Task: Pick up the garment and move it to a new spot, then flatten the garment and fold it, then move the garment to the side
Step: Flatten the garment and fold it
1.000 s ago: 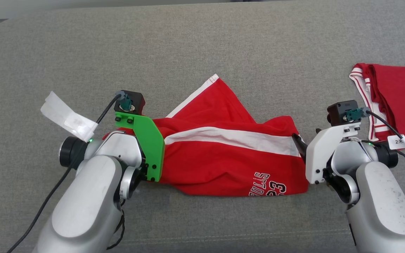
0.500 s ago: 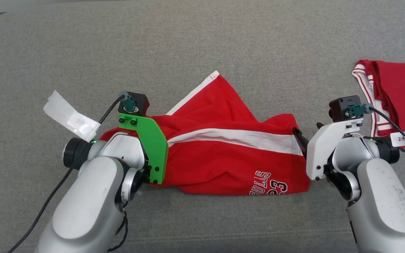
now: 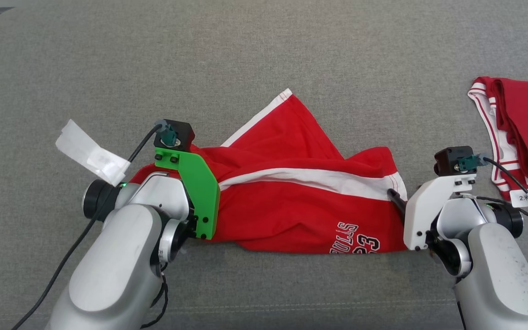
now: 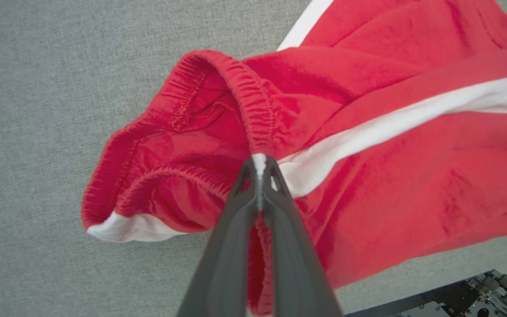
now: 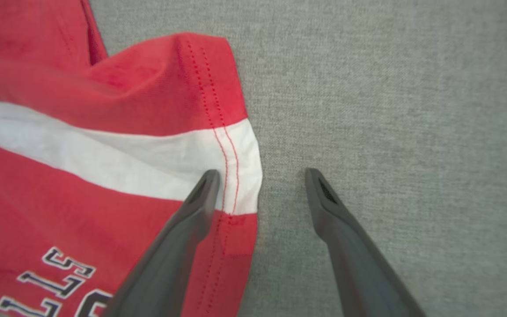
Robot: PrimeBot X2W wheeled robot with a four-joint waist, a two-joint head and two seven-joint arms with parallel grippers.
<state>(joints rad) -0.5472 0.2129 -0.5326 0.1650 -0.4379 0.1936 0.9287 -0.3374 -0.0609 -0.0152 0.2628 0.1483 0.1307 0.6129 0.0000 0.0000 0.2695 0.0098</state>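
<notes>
Garment [image 3: 291, 206] lies rumpled by the grey cushion's [image 3: 264, 55] near edge. Our left gripper [image 4: 259, 160] is clamped on its waistband [image 4: 253, 110]; our right gripper [image 5: 261, 173] gapes astride its hem [image 5: 236, 145].

There are two red garments, spread shorts [image 3: 291, 206] and a folded piece [image 3: 527, 123], two robot arms [image 3: 117, 256] [image 3: 497, 270], two white tags [image 3: 90, 157] [image 3: 524, 198].

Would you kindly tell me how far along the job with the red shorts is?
Done: the left end effector is shut on the waistband of the shorts. In hand: the right end effector, open, straddles the leg hem. Left: the shorts lie crumpled, so moving, flattening, folding and setting aside remain.
</notes>
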